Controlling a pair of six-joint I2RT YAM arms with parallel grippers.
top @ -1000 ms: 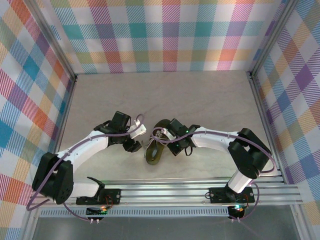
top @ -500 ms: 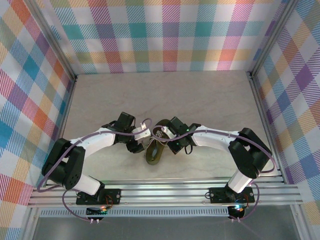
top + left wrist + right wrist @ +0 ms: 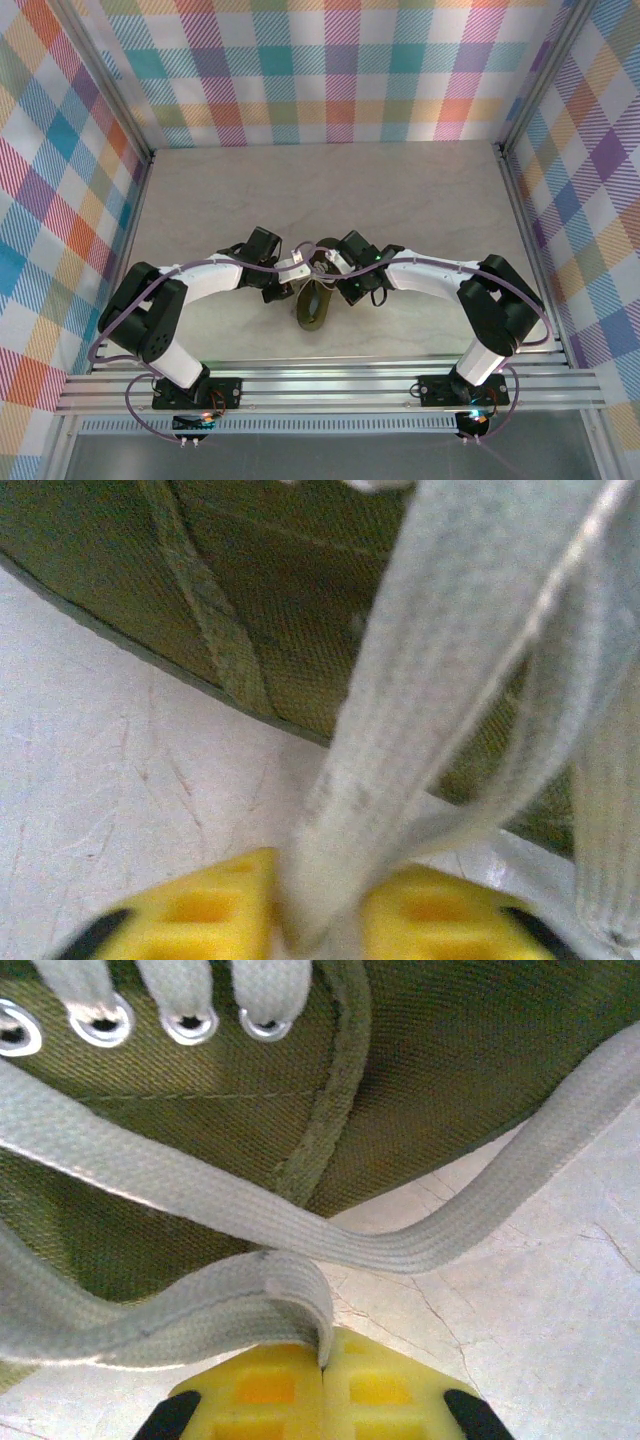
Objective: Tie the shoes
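The dark olive-green shoe (image 3: pixel 313 308) lies at the middle of the table, and my two grippers meet over its far end. My left gripper (image 3: pixel 299 269) is at the shoe's left side. In the left wrist view its yellow fingertips (image 3: pixel 215 905) are closing on a cream-white lace (image 3: pixel 430 690) that runs up across the olive canvas (image 3: pixel 270 590). My right gripper (image 3: pixel 335 271) is at the shoe's right side. Its yellow pads (image 3: pixel 375 1385) are pressed together on a folded loop of lace (image 3: pixel 200 1310), close under the shoe's side (image 3: pixel 430 1050) and eyelets (image 3: pixel 190 1025).
A second strand of lace (image 3: pixel 430 1240) crosses the table just in front of the right pads. The beige tabletop (image 3: pixel 400 200) stretches away behind the shoe. Plaid walls (image 3: pixel 60 200) stand on three sides, and a metal rail (image 3: pixel 330 385) runs along the near edge.
My left arm has swung right to the shoe, and its gripper is now closing on a lace. The right gripper has kept its grip in place.
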